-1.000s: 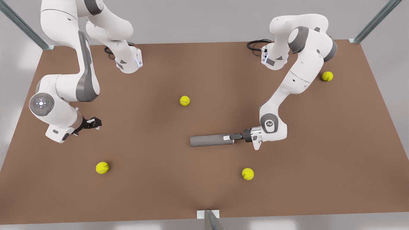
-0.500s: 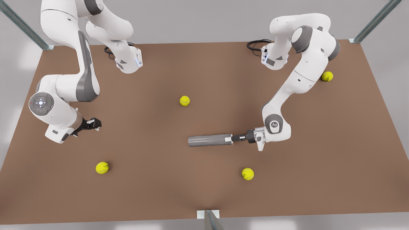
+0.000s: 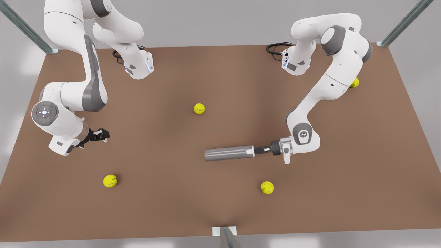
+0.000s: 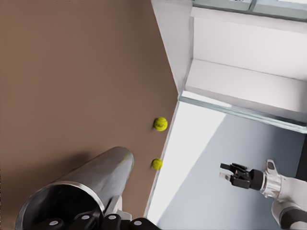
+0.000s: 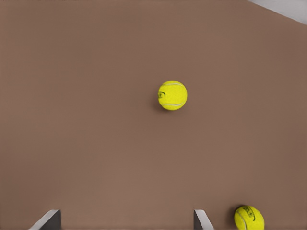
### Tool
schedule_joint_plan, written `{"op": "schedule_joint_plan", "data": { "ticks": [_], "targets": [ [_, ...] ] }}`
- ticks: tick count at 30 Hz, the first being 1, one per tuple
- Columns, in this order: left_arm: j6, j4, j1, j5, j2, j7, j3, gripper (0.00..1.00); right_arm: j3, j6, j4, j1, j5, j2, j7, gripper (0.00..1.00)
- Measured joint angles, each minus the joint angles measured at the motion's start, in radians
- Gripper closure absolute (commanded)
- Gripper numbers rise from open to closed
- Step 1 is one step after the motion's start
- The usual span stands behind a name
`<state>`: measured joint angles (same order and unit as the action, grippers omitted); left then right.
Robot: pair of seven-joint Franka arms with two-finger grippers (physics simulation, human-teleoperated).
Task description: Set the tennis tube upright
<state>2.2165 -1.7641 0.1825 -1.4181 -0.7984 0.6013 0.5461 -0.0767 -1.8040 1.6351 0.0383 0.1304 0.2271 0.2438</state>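
One brown counter (image 3: 344, 193) carries every item; positions are given relative to the tennis tube.

Two white arms. The left arm (image 3: 330, 86) reaches in from the far corner on the front view's right. The right arm (image 3: 69, 100) waits well apart from the tube, on the front view's left.

One tennis tube (image 3: 229, 153), dark grey, lies on its side near mid-counter, not upright, with its lighter-rimmed mouth toward the front view's right.

Two grippers. The left gripper (image 3: 259, 150) meets the tube's mouth, its fingers clenched on the rim. The right gripper (image 3: 103, 133) hovers far from the tube's closed end, its fingers spread and empty.

Four yellow-green tennis balls, all apart from the tube: one beyond it (image 3: 199, 109), one on its near side (image 3: 267, 187), one well off past its closed end (image 3: 110, 181), and one far past its mouth end (image 3: 355, 82), partly hidden by the left arm.

Compared with one second earlier, the left arm's elbow and wrist have swung toward the front view's right, now covering part of the far ball. The tube's mouth end has shifted slightly the same way with the gripper. The right arm has scarcely moved.
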Motion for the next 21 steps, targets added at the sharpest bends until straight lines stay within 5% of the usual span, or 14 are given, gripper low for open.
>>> {"op": "schedule_joint_plan", "data": {
  "ticks": [21],
  "targets": [
    [-0.213,0.183,0.088,0.335,0.074,-0.599,0.0,0.79,0.0,0.02,-0.024,0.009,-0.002,0.052,0.009,0.0]
  ]
}}
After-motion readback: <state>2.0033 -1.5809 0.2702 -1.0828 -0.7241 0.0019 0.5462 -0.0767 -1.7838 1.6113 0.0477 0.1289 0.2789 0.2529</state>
